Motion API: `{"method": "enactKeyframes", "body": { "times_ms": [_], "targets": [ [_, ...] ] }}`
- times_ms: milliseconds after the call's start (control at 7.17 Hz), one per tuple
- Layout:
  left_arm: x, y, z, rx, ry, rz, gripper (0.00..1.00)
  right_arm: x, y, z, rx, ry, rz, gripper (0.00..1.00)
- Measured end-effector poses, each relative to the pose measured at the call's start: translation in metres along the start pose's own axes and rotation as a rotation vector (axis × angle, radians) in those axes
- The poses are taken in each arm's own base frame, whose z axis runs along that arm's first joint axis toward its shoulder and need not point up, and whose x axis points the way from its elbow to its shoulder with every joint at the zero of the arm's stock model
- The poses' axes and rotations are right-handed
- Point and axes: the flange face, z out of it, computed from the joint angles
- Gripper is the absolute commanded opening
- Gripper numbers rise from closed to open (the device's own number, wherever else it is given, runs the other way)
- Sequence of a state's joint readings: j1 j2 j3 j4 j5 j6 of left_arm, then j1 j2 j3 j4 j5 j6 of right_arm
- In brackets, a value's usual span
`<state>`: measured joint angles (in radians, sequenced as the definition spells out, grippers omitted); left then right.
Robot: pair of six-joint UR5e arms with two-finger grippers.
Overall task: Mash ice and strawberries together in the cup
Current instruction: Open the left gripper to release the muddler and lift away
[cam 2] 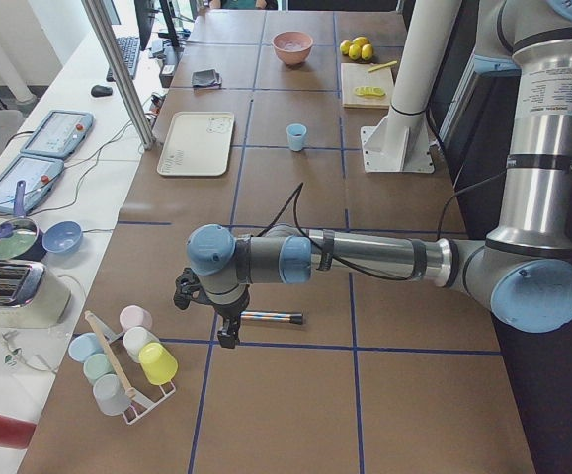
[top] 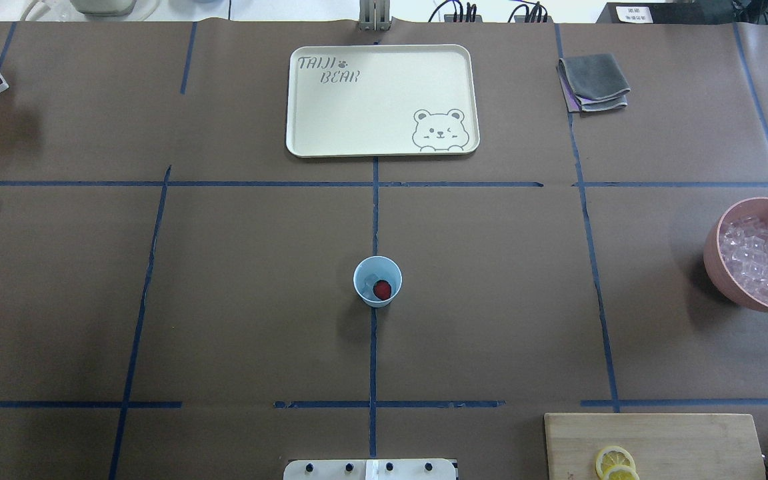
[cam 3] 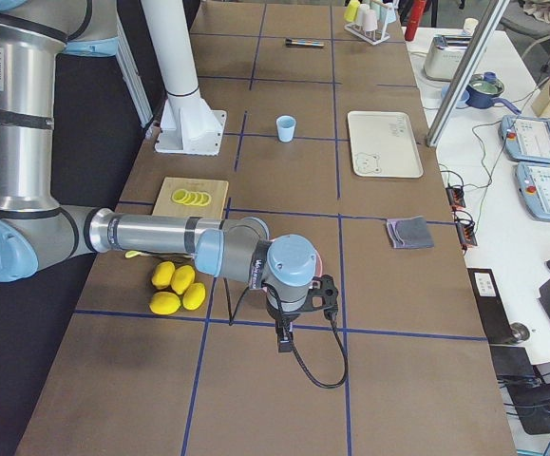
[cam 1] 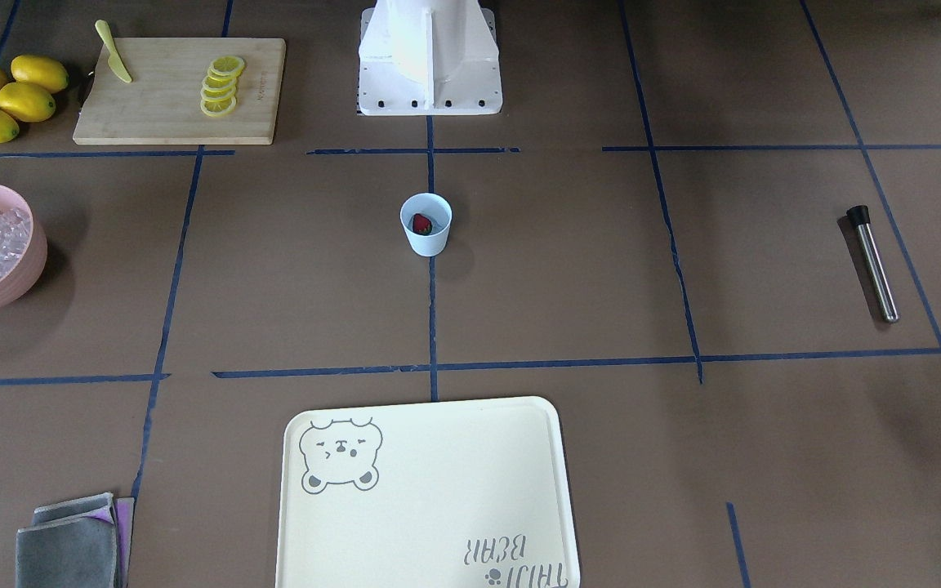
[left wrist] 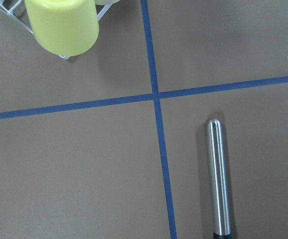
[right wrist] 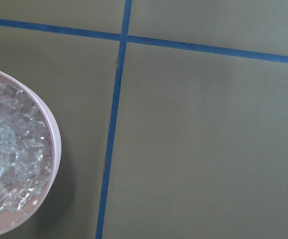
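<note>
The pale blue cup (cam 1: pixel 425 224) (top: pixel 377 281) stands upright at the table's middle. Inside it lies a dark red strawberry (cam 1: pixel 421 223) (top: pixel 382 289), with a pale glassy bit of ice (top: pixel 370 279) beside it. More ice (right wrist: pixel 9 159) fills the pink bowl (cam 1: pixel 25 273) (top: pixel 714 250). My left gripper (cam 2: pixel 228 334) hangs well above the table beside a steel muddler (cam 2: pixel 271 318) (left wrist: pixel 218 179); it is open. My right gripper (cam 3: pixel 284 338) points down near the bowl's end of the table; it is open too.
A cream bear tray (top: pixel 381 100) lies beyond the cup. A cutting board (cam 1: pixel 180 90) carries lemon slices and a yellow knife (cam 1: pixel 113 52), with whole lemons (cam 1: pixel 9 96) beside it. A folded grey cloth (top: pixel 594 81) and a rack of coloured cups (cam 2: pixel 122 360) sit at the table's ends.
</note>
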<state>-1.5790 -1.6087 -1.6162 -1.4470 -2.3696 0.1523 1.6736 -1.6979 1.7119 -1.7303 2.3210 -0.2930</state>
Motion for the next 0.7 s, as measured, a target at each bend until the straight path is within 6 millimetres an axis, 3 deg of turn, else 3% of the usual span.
{"method": "enactKeyframes", "body": {
  "times_ms": [698],
  "targets": [
    [-0.0048,-0.0001,0.0046,0.019,-0.006,0.029,1.00,0.0006,0.0016,0.0011,-0.002,-0.001,0.002,1.00]
  ]
}}
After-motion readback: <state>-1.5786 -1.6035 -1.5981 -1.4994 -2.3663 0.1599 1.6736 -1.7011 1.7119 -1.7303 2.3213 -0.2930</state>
